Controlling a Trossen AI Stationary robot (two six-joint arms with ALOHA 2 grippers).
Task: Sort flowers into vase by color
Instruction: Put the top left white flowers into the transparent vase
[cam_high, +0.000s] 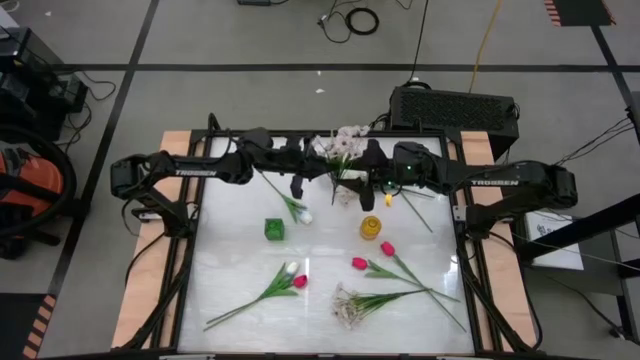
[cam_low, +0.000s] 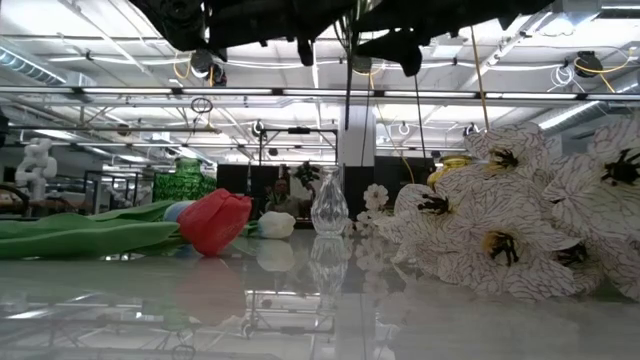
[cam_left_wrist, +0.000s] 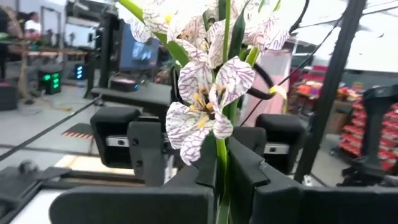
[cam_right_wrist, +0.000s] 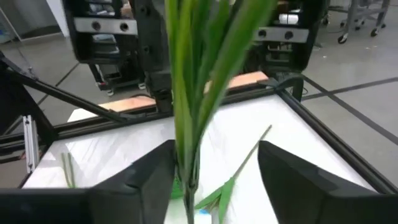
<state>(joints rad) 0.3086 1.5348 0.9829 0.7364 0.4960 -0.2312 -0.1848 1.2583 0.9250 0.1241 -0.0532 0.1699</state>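
Now blossom spray (cam_left_wrist: 208, 102) stem between closed left pincer (cam_left_wrist: 222, 186) fingers.

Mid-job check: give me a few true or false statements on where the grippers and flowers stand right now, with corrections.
1. The left gripper is shut on the blossom spray's stem. True.
2. The right gripper is clamped tight on that stem. False: its fingers stand apart, with the green stem between them.
3. All flowers are already in vases. False: several tulips, such as the magenta tulip, lie on the table.
4. A green cube sits on the table. True.
5. The clear glass vase lies tipped over. False: it stands upright.
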